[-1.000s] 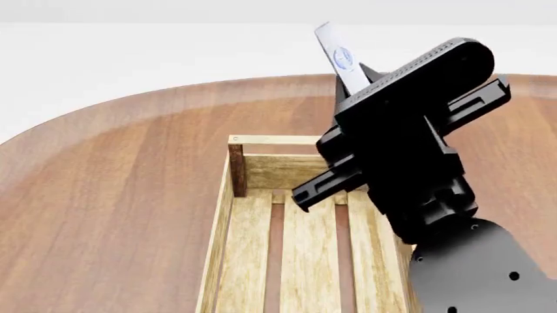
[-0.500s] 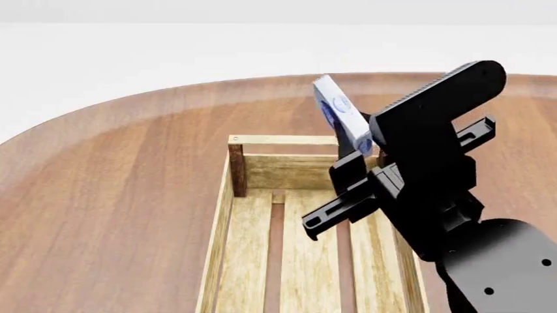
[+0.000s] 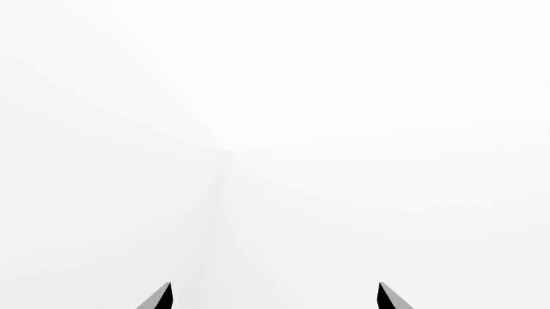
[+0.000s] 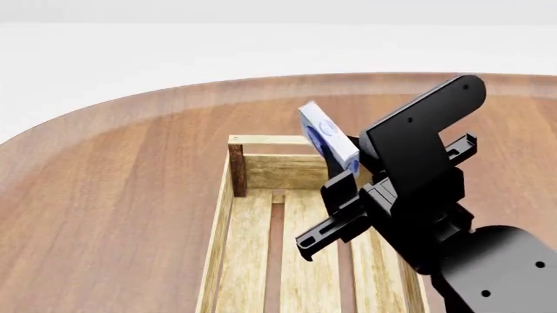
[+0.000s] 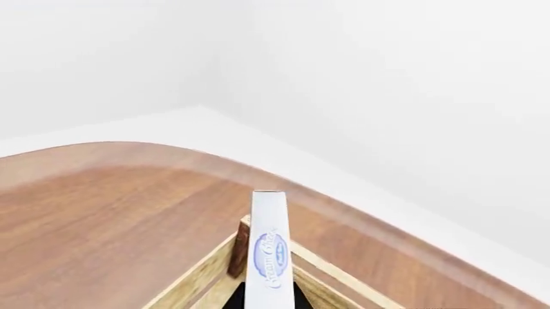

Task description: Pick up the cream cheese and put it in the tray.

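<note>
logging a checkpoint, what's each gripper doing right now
Left gripper: open, holding nothing.
Right gripper: shut on the cream cheese, above the tray.

Head view high, angled down over tray [image 4: 237, 171], right wrist view close along cream cheese [image 5: 269, 251] toward same tray corner, left wrist view facing blank white

table [image 4: 130, 195]: round-edged, brown wood | wall [image 5: 413, 96]: plain white

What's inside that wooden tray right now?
The tray shows only bare slats; the cream cheese sits above in the right gripper. The arm hides the tray's right side.
</note>
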Controlling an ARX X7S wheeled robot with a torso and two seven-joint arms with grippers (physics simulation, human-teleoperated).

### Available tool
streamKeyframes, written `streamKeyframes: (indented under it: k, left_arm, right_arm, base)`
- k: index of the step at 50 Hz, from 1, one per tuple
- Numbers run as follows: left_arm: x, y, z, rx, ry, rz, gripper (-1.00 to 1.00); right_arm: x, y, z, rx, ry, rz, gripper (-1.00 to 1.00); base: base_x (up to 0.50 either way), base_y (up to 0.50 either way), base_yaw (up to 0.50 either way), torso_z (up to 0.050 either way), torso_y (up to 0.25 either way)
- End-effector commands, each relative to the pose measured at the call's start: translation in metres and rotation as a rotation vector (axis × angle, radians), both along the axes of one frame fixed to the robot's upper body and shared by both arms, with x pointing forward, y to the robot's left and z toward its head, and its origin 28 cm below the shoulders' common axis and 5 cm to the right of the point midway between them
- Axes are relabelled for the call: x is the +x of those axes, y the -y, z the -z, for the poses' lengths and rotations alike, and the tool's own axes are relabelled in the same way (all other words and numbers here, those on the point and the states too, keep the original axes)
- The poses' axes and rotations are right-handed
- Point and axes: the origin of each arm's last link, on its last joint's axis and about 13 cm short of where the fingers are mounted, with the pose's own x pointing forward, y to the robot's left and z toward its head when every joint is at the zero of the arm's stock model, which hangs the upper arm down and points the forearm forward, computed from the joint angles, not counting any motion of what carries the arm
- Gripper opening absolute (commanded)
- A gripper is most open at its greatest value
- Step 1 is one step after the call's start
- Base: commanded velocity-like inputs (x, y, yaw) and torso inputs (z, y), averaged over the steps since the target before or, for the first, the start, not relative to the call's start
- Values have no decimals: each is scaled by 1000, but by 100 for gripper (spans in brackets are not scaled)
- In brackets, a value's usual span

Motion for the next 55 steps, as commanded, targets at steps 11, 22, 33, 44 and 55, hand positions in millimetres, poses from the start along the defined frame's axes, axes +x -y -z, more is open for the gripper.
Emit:
streamKeyframes:
  k: [11,22,33,44,55]
  left_arm:
    - [3,-1,1,4,-6,-34,100]
    - [2,0,1,8,-2,-35,100]
    - [2,0,2,14,0,-35,100]
    - [3,0,2,23,-2,-44,100]
    - [2,1,3,20,5,-36,100]
  right_arm:
    - [1,-3,0,-34,2,-15,-100]
    - [0,-1,4,-63,-17,-13,-100]
    - [-1,0,4,-74,-17,-7,-100]
    - [-3,0,4,-87,-20,-4,-100]
    - [-3,0,5,-88,-25,-12,-100]
  base:
    - [0,0,0,0,0]
    - [0,0,0,0,1]
    - [0,0,0,0,1]
    - [0,0,0,1,0]
    - [1,0,0,0,-76]
